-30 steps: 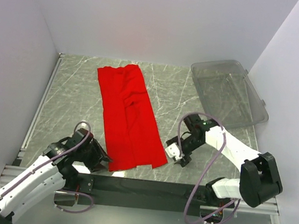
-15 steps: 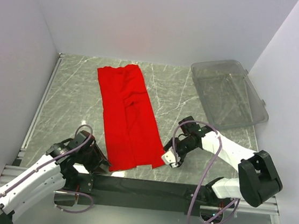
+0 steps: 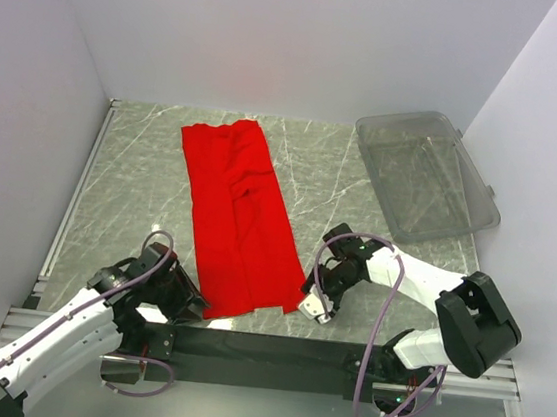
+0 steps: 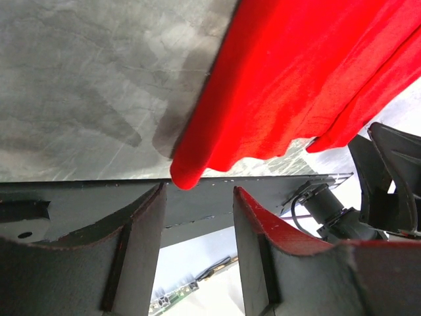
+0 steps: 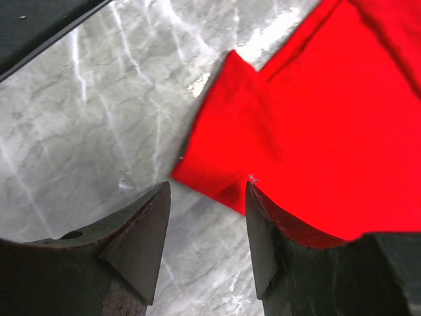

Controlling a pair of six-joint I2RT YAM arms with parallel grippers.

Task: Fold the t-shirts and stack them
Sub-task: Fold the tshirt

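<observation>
Standing apart, the fingers of the left gripper (image 4: 198,192) are seen in the left wrist view with an open gap between them, and nothing is clamped. Just ahead of that gap a rounded corner of the red t-shirt (image 4: 296,85) is found, lying at the edge of the dark rail (image 4: 197,214). The jaws of the right gripper (image 5: 207,187) are likewise held apart. In the right wrist view a near edge of the t-shirt (image 5: 309,131) is shown flat on the table (image 5: 99,118) between the two fingertips, with the right-hand finger over red cloth; no grip on it can be made out.

From above, the left gripper (image 3: 187,304) is placed at the near left corner of the t-shirt (image 3: 238,214) and the right gripper (image 3: 314,306) at its near right corner. The garment is laid out as one long strip, slanted slightly from the far left toward the near middle of the marbled table (image 3: 132,172). A clear plastic bin (image 3: 423,175) is set at the far right, well apart from the cloth.
</observation>
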